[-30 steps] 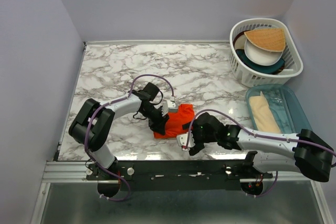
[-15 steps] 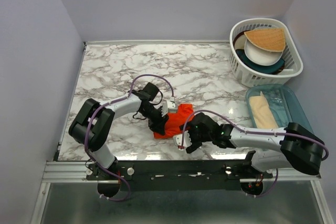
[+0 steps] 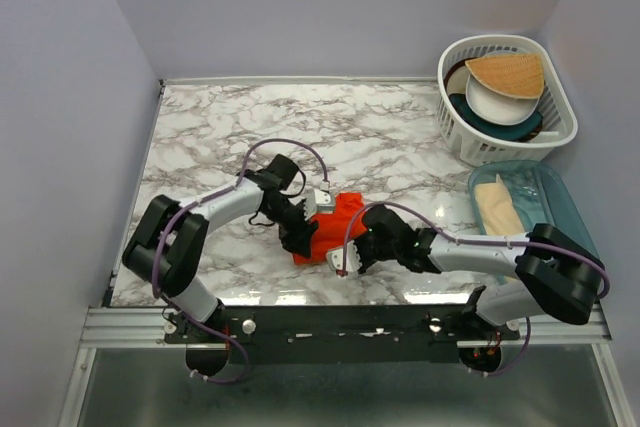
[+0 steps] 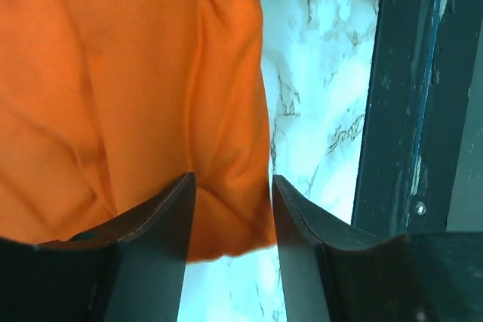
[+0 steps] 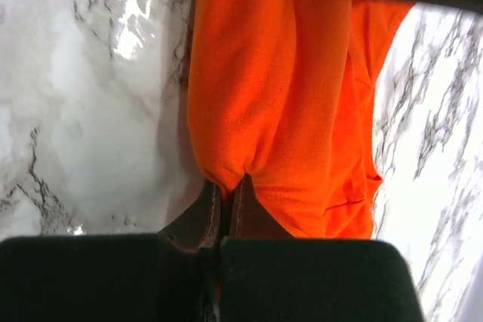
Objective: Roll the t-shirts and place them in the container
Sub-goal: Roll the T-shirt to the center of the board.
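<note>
table: white-and-grey marble top (image 3: pixel 220 137), walled in on three sides by plain pale panels
far right corner: white basket (image 3: pixel 562 115) stacked with dishes, a stiff tan fan-shaped piece (image 3: pixel 506 72) lying on top
right edge: teal tray (image 3: pixel 562 209) with a folded beige cloth (image 3: pixel 498 212) inside. Both are well away from the shirt.
t-shirt (image 3: pixel 338 222): orange-red, bunched into a small wad near the front edge, between the two arms
in the way: nothing sits on the marble around the shirt. The arms themselves crowd it, one wrist on each side, and the left one covers its left part from above.
left gripper (image 4: pixel 230 186): fingers spread apart, straddling a thick fold at the shirt's edge. Fabric and bare marble both show in the gap, and the pads aren't squeezing the cloth.
right gripper (image 5: pixel 225 194): clamped tight on the shirt's near edge, with the cloth puckering into the closed tips
shirt vs table: lying on the marble, with bare stone showing on either side in the right wrist view
</note>
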`<state>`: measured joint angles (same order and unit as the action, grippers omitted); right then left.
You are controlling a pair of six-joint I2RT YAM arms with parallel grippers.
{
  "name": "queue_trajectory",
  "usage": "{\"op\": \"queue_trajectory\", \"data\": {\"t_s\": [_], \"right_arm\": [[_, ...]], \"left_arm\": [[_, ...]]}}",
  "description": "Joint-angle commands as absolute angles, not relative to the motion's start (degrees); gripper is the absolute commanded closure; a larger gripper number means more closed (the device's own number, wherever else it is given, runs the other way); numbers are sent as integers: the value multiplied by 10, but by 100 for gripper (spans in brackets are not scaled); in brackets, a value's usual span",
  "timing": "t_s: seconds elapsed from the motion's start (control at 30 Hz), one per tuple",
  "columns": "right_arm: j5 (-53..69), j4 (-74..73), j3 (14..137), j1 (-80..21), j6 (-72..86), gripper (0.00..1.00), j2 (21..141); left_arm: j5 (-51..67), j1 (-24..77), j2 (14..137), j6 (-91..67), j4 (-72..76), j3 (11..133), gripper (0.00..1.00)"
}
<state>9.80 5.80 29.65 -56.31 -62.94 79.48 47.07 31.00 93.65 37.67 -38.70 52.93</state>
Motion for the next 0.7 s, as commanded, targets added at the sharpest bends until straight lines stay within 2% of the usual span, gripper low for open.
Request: {"op": "queue_trajectory", "data": {"t_s": [0.0,0.03,0.07,0.13,0.37,0.67], "right_arm": [[190,-107,356,-519,-591,99,806],[202,-139,366,-512,-578,99,802],[222,-149,379,-511,-573,99,801],[237,-176,388,-502,-566,99,801],[271,-220,404,-487,-571,99,803],[303,-233,408,-459,-540,99,810]], "left_arm": [[398,291,771,330,-325,494,32],[390,291,738,331,-295,478,28],[381,292,705,328,-275,442,19],[371,295,630,340,-244,407,13],[300,365,569,364,-147,302,8],[302,413,606,381,-131,308,8]]}}
